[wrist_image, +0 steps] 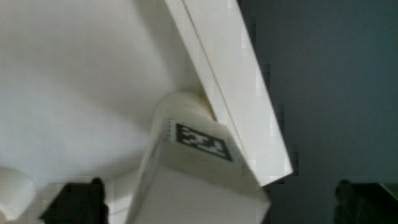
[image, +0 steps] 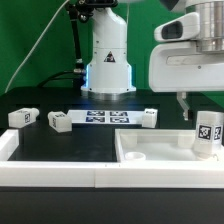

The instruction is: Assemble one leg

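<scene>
A leg (image: 207, 133), a short white post with a square tag, stands upright at the right corner of the large white panel (image: 150, 152). My gripper (image: 193, 108) hangs just above it, open. In the wrist view the leg (wrist_image: 199, 165) lies between my two dark fingertips (wrist_image: 75, 200), which stand wide apart and do not touch it. The panel's raised rim (wrist_image: 231, 80) runs beside the leg. Three more legs lie on the black table: one at the exterior view's left (image: 17, 118), one beside it (image: 59, 122) and one near the middle (image: 149, 118).
The marker board (image: 105, 117) lies flat on the table in front of the robot base (image: 108, 60). A white raised border (image: 50, 170) runs along the table's front and left edge.
</scene>
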`<control>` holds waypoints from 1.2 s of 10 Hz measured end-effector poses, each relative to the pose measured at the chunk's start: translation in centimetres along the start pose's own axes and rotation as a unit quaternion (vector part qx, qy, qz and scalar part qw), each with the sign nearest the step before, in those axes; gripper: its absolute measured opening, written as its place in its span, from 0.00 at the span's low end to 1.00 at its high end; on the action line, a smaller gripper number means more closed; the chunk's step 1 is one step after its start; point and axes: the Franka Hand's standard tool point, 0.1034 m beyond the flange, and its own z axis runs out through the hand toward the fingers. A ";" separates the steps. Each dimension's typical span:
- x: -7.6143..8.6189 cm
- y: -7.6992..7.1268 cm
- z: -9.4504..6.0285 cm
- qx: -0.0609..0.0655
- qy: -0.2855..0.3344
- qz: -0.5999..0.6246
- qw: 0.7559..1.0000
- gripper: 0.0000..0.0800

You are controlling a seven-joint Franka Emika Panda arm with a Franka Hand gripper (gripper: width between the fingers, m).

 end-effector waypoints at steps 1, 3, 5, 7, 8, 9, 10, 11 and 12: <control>-0.1 -0.2 0.0 -0.010 0.003 -0.077 0.997 0.81; -0.4 -0.2 0.1 -0.023 0.000 -0.179 0.984 0.81; -0.2 0.3 0.1 -0.024 -0.002 -0.273 0.962 0.81; -0.1 0.4 0.1 -0.024 -0.003 -0.329 0.944 0.81; 0.0 0.5 0.1 -0.024 -0.005 -0.376 0.926 0.81; 0.2 0.6 0.0 -0.024 -0.006 -0.411 0.911 0.81; 0.4 0.8 -0.1 -0.026 -0.007 -0.456 0.890 0.81; 0.4 0.9 -0.1 -0.026 -0.008 -0.484 0.875 0.81; 0.4 0.9 -0.1 -0.026 -0.008 -0.475 0.880 0.78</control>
